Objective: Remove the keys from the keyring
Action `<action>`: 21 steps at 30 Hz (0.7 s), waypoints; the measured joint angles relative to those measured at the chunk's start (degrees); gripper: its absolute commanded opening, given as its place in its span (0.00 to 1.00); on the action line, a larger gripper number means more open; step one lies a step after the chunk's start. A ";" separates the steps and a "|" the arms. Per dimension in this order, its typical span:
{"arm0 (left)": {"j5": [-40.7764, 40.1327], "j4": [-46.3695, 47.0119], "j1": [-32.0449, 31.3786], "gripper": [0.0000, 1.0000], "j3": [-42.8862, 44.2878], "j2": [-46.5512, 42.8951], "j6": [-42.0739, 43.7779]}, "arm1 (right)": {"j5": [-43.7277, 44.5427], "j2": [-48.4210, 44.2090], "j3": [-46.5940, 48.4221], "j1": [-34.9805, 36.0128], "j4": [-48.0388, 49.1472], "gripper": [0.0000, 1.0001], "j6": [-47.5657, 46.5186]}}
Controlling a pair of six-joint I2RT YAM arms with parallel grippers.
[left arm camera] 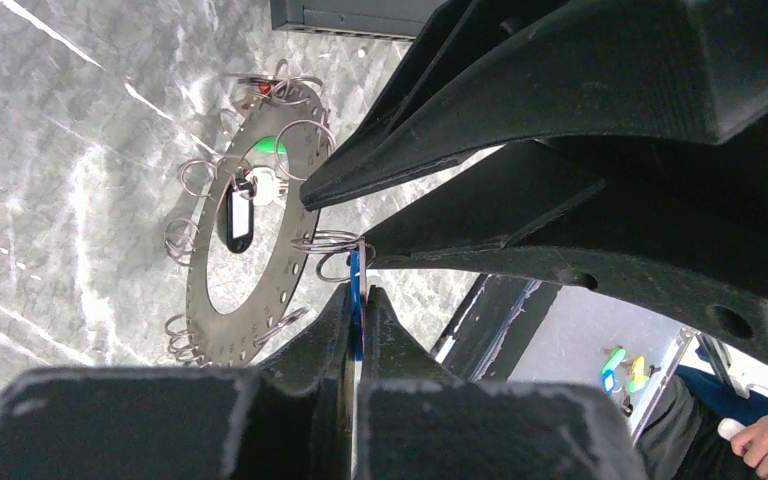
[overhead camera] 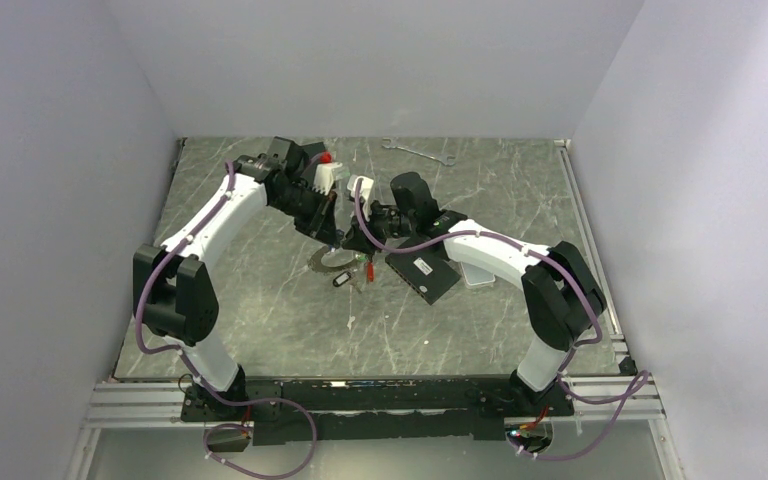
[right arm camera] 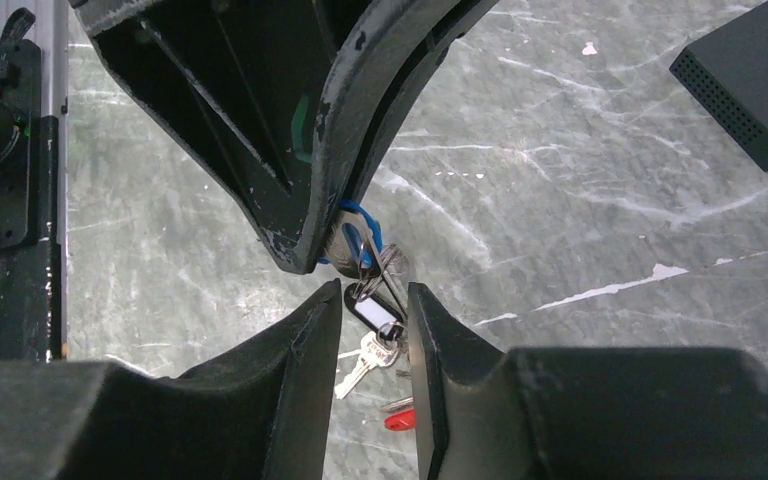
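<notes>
**Two hands meeting at the rim of the keyring**

Above the table (overhead camera: 260, 320), both arms reach inward to one spot just left of the flat black box (overhead camera: 423, 272). There the keyring (left arm camera: 198, 290), a flat grey perforated loop, hangs in the air, its rim fringed with small wire rings. We see the left hand (left arm camera: 357, 298) pressed together on a blue key (right arm camera: 353, 213), held edge-on between its pads. The right hand (right arm camera: 376, 298) stands apart, its two fingers straddling the cluster of keys at that spot without, as far as we can tell, gripping it. A dark-tagged key (left arm camera: 238, 215) and a green key (left arm camera: 265, 150) lie inside the loop; a red key (right arm camera: 398, 420) lies below the right hand. The blue key's long axis runs in line with the left fingers, out to a small wire ring (left arm camera: 325, 243) hooked on the loop's near rim, so the keyring lies beyond the left fingertips. The right hand is nearer that ring. We judge it the one to pin the ring while the left draws the key off along that axis.
</notes>
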 measured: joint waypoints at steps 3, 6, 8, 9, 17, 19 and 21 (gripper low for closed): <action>0.00 -0.13 -0.22 0.00 0.00 0.00 0.07 | 0.00 0.00 0.31 0.00 -0.26 0.32 0.04; 0.00 -0.26 -0.35 0.00 0.00 0.00 0.07 | 0.02 0.00 0.59 0.00 -0.28 0.21 0.22; -0.04 -0.26 -0.35 0.00 0.00 0.00 0.09 | 0.00 0.00 0.63 0.00 -0.28 0.11 0.46; -0.04 -0.26 -0.35 0.00 0.00 0.00 0.09 | 0.00 0.00 0.63 0.00 -0.28 0.05 0.55; -0.24 -0.24 0.26 0.00 0.00 0.00 -0.44 | 0.09 0.00 0.63 -0.07 -0.24 0.00 0.94; -0.31 0.02 0.92 0.00 0.00 0.00 -0.92 | 0.09 0.00 0.63 -0.11 0.04 0.00 0.94; -0.28 0.22 2.40 0.00 0.00 0.00 -1.86 | 0.15 0.00 0.63 -0.09 0.87 0.00 0.92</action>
